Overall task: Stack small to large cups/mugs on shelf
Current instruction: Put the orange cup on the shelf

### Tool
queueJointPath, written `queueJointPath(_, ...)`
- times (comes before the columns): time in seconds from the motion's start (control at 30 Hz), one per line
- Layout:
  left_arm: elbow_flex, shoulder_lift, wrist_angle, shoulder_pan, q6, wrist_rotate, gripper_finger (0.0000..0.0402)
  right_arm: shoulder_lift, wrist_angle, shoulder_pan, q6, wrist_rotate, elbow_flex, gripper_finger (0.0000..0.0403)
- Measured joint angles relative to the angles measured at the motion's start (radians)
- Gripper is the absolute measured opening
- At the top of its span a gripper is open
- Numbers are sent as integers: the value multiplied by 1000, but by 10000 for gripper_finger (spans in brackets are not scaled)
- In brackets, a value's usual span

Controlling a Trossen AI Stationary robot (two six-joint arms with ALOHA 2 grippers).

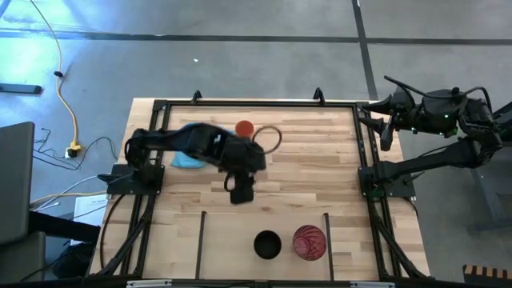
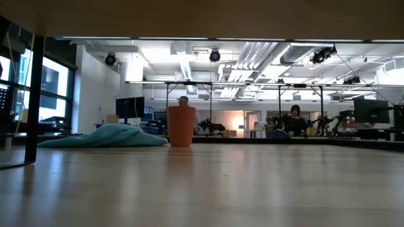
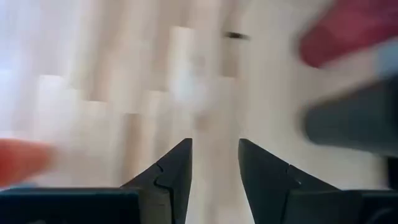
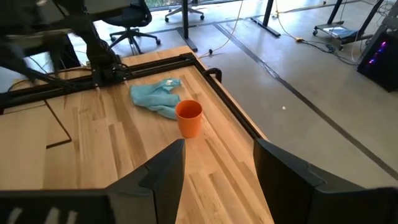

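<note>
The small orange cup (image 1: 245, 128) (image 2: 182, 126) (image 4: 188, 118) stands upright on its base near the table's far edge. The black cup (image 1: 267, 244) and the red-pink cup (image 1: 309, 242) stand side by side on the shelf (image 1: 232, 240), between the two thin black bars near the near edge. My left gripper (image 1: 240, 192) (image 3: 215, 144) hovers over the table's middle, between the orange cup and the shelf, open and empty. Its wrist view is blurred, with the black cup (image 3: 354, 121) and red-pink cup (image 3: 354, 31) at the right edge. My right gripper (image 1: 386, 132) (image 4: 217, 149) waits open at the table's right edge.
A light-blue cloth (image 1: 188, 158) (image 2: 107, 135) (image 4: 158, 96) lies on the far left part of the table, just left of the orange cup. A black frame (image 1: 364, 160) rims the table. Bare wood lies between the left gripper and the shelf.
</note>
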Motion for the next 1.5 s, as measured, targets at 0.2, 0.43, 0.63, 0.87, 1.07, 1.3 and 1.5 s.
queueJointPath(0.2,-26,1,-58,112,92,-137,118,0,0,0,35,-7,0,184)
queueJointPath(0.43,-110,2,-69,280,198,-102,118,0,-24,0,89,-26,0,184)
queueJointPath(0.63,-192,3,-56,425,279,26,118,0,-76,0,142,-26,0,184)
queueJointPath(0.87,-247,4,-10,560,336,106,118,0,-90,0,158,-26,0,184)
queueJointPath(1.07,-257,3,52,673,397,221,117,0,-90,0,158,-26,0,184)
queueJointPath(1.3,-256,6,48,801,443,344,117,2,-88,0,158,-26,0,184)
queueJointPath(1.5,-256,43,11,841,448,390,118,16,-67,0,147,-10,0,184)
